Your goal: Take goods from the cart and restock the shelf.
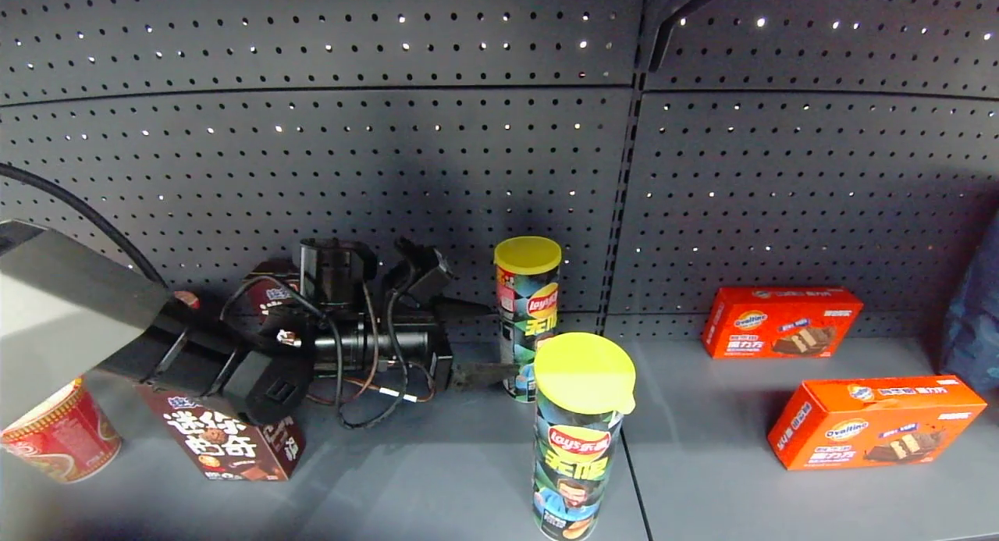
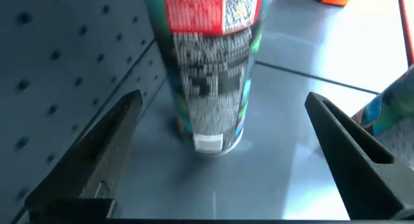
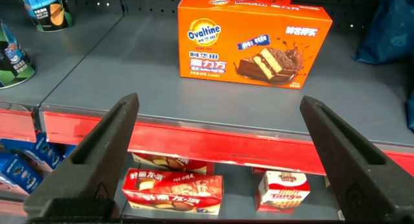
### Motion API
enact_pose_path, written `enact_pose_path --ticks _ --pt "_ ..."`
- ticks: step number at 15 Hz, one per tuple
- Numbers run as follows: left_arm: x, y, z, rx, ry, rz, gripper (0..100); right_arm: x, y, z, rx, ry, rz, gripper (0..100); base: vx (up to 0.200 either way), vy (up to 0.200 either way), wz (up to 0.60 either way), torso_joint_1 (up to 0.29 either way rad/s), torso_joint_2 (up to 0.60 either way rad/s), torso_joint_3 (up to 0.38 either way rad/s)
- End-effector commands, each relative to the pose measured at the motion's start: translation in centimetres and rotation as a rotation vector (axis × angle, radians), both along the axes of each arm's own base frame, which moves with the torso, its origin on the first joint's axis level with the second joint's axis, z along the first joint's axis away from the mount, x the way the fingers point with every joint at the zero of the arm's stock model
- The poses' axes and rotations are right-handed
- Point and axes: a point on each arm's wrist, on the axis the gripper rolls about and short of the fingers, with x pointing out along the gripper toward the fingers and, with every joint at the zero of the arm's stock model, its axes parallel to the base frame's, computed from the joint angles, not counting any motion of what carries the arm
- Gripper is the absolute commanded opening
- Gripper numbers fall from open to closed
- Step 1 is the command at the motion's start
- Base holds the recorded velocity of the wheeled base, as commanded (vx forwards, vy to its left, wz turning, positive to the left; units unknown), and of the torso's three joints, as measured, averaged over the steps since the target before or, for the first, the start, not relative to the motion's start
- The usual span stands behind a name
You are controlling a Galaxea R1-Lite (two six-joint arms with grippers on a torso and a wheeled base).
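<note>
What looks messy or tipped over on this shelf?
Nothing looks spilled. The brown box sits crooked, one corner pointing forward; the front chip can and back chip can stand upright.

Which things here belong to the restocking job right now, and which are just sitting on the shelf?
In the job: rear chip can; left gripper, open, at that can; shelf.
Just sitting: front chip can; rear orange box; front orange box; brown box; red cup; right gripper, open.
</note>
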Motion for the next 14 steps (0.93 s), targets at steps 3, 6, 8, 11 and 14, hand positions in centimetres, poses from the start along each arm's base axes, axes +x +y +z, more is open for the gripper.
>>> enact_pose_path --ticks 3,6,8,11,14 --pt "-1.2 1.4 2.1 -0.015 -0.042 0.028 100 0.0 0.0 0.0 -0.001 0.001 0.001 100 0.000 0.000 0.00 0.000 0.00 0.000" --pt "-2.1 2.1 4.8 -0.039 -0.105 0.040 100 0.0 0.0 0.0 0.000 0.000 0.001 100 0.000 0.000 0.00 0.000 0.00 0.000" --pt "-3.3 2.5 6.6 -0.049 -0.138 0.049 100 0.0 0.0 0.0 0.000 0.000 0.001 100 0.000 0.000 0.00 0.000 0.00 0.000" --pt "-5.7 3.3 8.6 -0.039 -0.168 0.114 100 0.0 0.0 0.0 0.003 0.003 0.008 100 0.000 0.000 0.00 0.000 0.00 0.000" --pt "-9.4 5.3 11.0 -0.059 -0.223 0.227 100 -0.1 0.1 0.0 0.020 0.034 0.070 100 0.000 0.000 0.00 0.000 0.00 0.000"
